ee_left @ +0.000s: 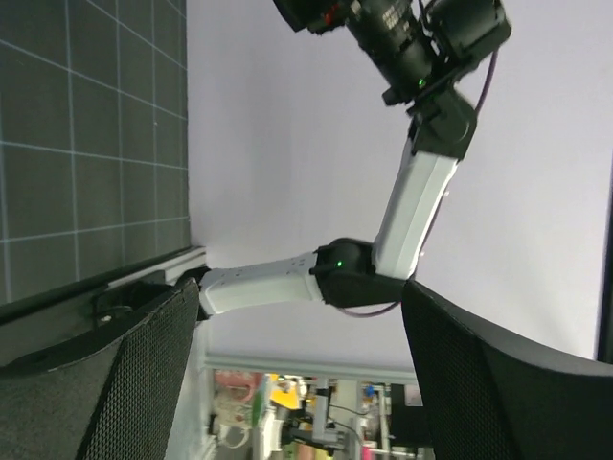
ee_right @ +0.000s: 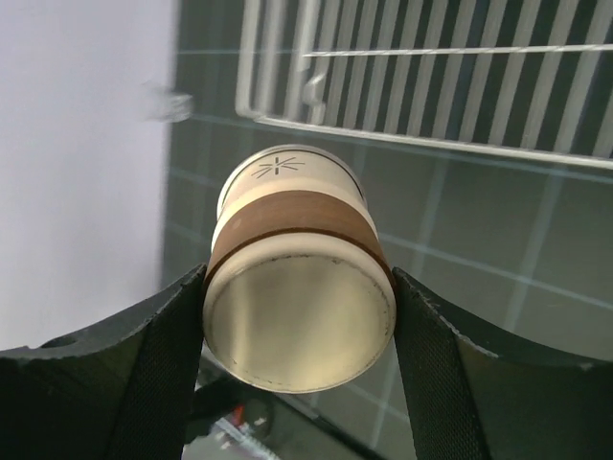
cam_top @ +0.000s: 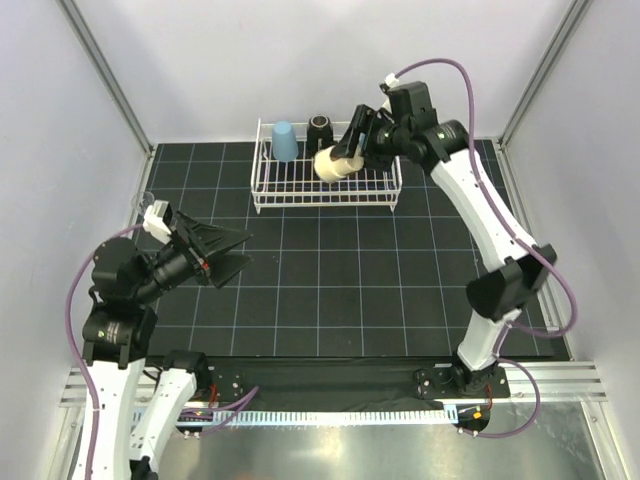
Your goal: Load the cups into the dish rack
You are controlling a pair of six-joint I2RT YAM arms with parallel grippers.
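Right tool: I see it clamped on the cream cup with brown band, one finger on each side of the curved wall.
Cup attitude: it lies sideways in the grip with a flat end facing the wrist camera. I cannot tell whether that end is the mouth or the base.
Cup position: from above it reads as over the right half of the dish rack. The wrist view shows the rack's rim ahead and the dark surface beneath, so I judge it raised and not yet inside the walls.
Rack contents: the light blue tumbler stands at the back left, and the black cup is at the back edge just beside it.
Left tool: its fingers are spread wide with nothing between them, well apart from the rack.
Risk, slip: the pads bear on a smooth round wall, so a jolt could let the cup rotate or slide out.
Risk, rim strike: a low approach could catch the cup on the raised wire side and shove the rack.
Risk, early release: if let go sideways it could roll on the grid floor into the tumbler, or drop outside the rack.
Risk, neighbours: a drift leftward could knock over the standing cups.
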